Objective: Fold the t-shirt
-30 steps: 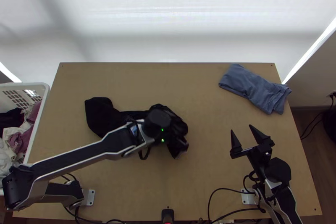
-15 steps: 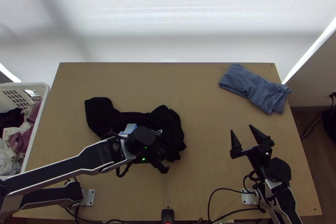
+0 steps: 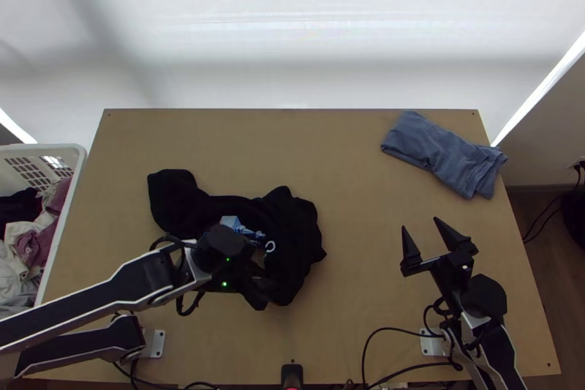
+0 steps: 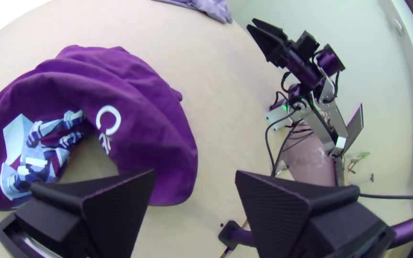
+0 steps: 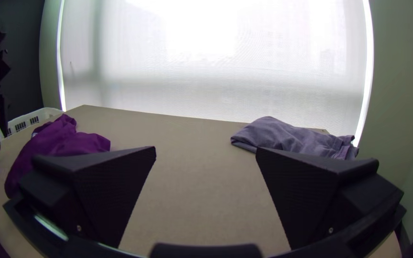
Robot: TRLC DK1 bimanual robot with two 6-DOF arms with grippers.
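1. Currently, dark t-shirt with pale blue and white print [image 3: 292,218] lies bunched on the light wooden table [image 3: 351,170], left of centre, lobe trailing far left.
2. Left claw [image 4: 195,173]: spread wide, nothing gripped, at the shirt's near side. Right claw [image 3: 420,223]: also wide, empty, well apart from shirt.
3. Risk: closing on stacked folds could catch several layers, so a pull drags the bundle instead of opening it. Folding before spreading would lock creases in.
4. Top view gives the whole lobe. Left wrist view gives bare table inside the shirt's curve. Right wrist view gives its folds side-on, humped up.
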